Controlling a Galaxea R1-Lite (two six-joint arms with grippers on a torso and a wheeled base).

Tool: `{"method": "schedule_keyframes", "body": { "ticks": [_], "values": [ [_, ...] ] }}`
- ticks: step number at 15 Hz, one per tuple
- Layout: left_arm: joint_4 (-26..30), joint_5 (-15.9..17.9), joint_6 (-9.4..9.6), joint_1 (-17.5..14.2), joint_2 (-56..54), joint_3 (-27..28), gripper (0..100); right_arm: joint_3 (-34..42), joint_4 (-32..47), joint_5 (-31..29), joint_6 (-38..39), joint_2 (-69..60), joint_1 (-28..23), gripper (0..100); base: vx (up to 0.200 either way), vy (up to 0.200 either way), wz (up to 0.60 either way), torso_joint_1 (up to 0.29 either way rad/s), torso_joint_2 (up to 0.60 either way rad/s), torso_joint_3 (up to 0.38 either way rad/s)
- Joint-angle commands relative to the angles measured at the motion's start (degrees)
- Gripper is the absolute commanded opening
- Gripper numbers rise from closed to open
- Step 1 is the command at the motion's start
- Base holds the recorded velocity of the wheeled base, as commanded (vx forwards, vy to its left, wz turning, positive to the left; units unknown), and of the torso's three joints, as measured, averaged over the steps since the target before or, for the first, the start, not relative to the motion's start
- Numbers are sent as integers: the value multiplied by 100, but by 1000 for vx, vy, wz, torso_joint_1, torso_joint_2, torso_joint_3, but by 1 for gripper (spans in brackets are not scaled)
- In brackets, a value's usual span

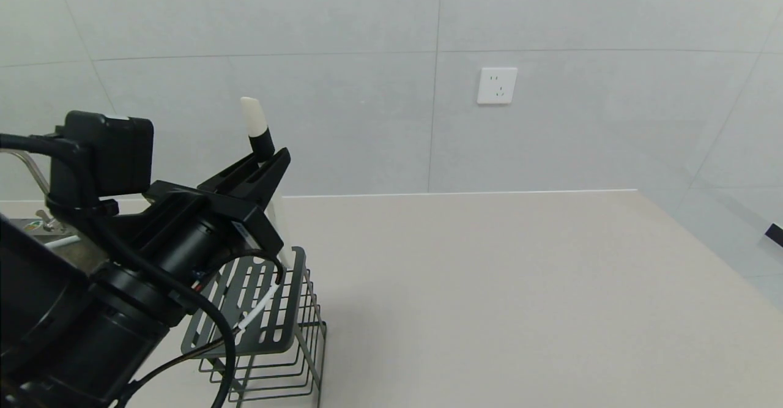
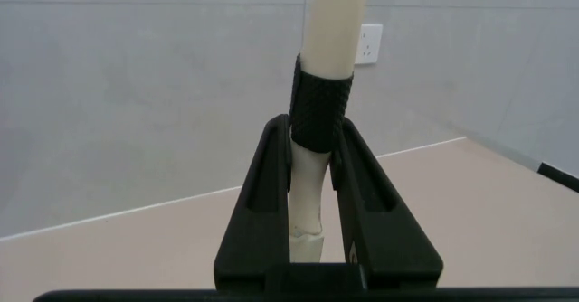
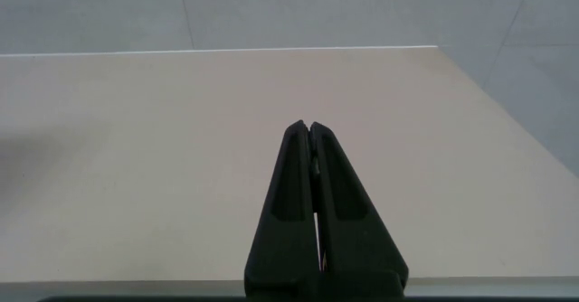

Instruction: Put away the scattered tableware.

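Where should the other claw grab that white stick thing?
Probably on the bare white handle above the black band, coming in from the side. It stands nearly upright, slim and round, and the left claw pinches it from the band down.

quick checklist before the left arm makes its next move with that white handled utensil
1. Grip: the left end effector is shut on the utensil at its black band. ok
2. Pose: the utensil's handle points up, slightly tilted. ok
3. Lower end of the utensil: hidden behind the fingers. cannot tell
4. Target: the rack stands upright on the counter, beneath the left arm. ok
5. Alignment over the rack: the head view does not settle the depth. cannot tell
6. Other arm: the right end effector is shut, holds nothing and sits over bare counter, away from the rack. ok
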State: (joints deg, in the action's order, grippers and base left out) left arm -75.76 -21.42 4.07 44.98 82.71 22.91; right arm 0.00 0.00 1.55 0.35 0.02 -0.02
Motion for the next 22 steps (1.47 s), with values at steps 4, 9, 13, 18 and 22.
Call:
{"method": "schedule_keyframes", "body": {
  "ticks": [4,9,13,18,22],
  "values": [
    [0,-196,-108,-42,201,-5,0,0,0,3,0,-2,2,0,0,0,0,0,0,0],
    [0,-205,-108,-209,201,-32,0,0,0,3,0,-2,2,0,0,0,0,0,0,0],
    [9,-178,-126,-200,236,-32,0,0,0,3,0,-2,2,0,0,0,0,0,0,0],
    [9,-161,-161,-200,298,-32,0,0,0,3,0,6,-6,0,0,0,0,0,0,0],
    [9,-134,-161,-209,324,-41,0,0,0,3,0,-2,-6,0,0,0,0,0,0,0]
  ]
}}
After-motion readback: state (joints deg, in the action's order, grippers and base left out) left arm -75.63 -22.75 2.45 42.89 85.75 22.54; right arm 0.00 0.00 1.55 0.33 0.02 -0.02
